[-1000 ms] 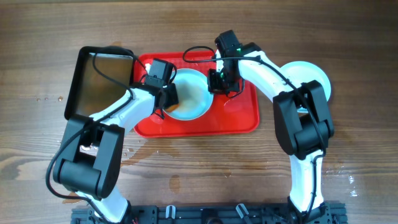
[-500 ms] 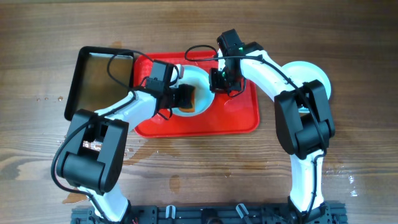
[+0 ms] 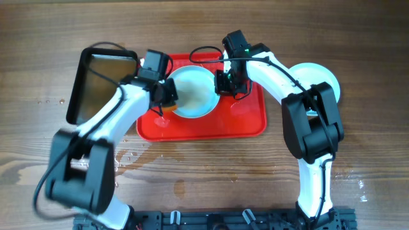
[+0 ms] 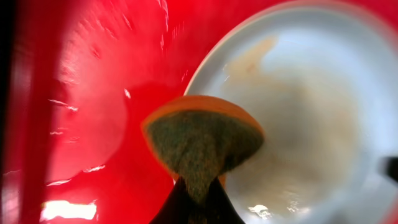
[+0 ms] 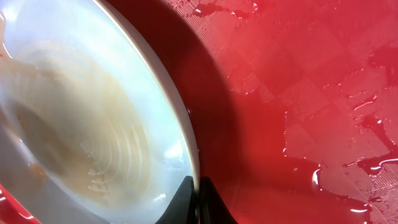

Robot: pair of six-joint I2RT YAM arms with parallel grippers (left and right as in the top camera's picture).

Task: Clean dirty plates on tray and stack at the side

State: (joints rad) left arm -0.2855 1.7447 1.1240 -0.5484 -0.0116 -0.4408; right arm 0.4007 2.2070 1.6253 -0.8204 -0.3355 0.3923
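A white plate [image 3: 192,93] with a pale blue rim and brownish streaks sits on the red tray [image 3: 246,122]. My left gripper [image 3: 167,97] is shut on an orange sponge [image 4: 202,140] with a dark scouring face. The sponge is held just above the plate's [image 4: 311,112] left rim, half over the wet tray [image 4: 93,93]. My right gripper [image 3: 223,83] is shut on the plate's right rim, and the right wrist view shows that rim [image 5: 186,143] pinched between the fingertips of the gripper [image 5: 196,193]. Another white plate [image 3: 323,76] lies on the table to the right, partly under the right arm.
A black rectangular pan [image 3: 96,80] with brownish liquid stands just left of the tray. Water drops and puddles lie on the tray floor [image 5: 323,137] and on the wooden table [image 3: 147,153] in front of it.
The left arm swept the sponge right onto the plate, then back left to its rim. The right gripper has kept its hold on the plate's rim without moving.
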